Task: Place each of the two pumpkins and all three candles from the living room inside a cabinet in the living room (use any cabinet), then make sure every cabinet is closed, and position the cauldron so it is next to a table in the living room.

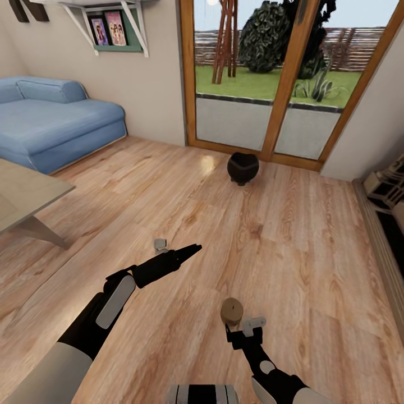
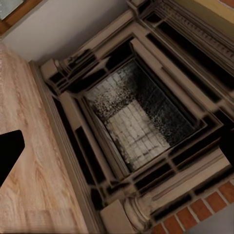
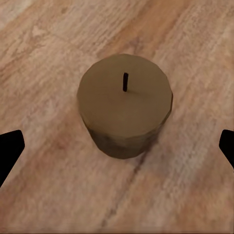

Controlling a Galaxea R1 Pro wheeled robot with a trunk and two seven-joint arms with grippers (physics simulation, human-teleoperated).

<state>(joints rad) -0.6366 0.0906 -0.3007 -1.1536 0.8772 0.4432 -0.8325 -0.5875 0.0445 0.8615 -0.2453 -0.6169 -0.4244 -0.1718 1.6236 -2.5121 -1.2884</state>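
Note:
A tan candle (image 1: 232, 310) with a dark wick stands upright on the wood floor. My right gripper (image 1: 243, 329) is open just behind and above it. In the right wrist view the candle (image 3: 124, 105) sits between the two spread fingertips (image 3: 9, 151), apart from both. The black cauldron (image 1: 243, 167) rests on the floor in front of the glass doors. A corner of the pale-topped table (image 1: 28, 191) shows at the left. My left gripper (image 1: 191, 249) hovers over mid-floor, open and holding nothing, with a fingertip (image 2: 9, 151) at each side edge of the left wrist view.
A blue sofa (image 1: 50, 120) fills the back left under a wall shelf. The ornate fireplace (image 2: 136, 122) stands along the right wall (image 1: 387, 191). A small grey part of the left gripper shows against the floor. Wood-framed glass doors (image 1: 269, 73) lead to a garden.

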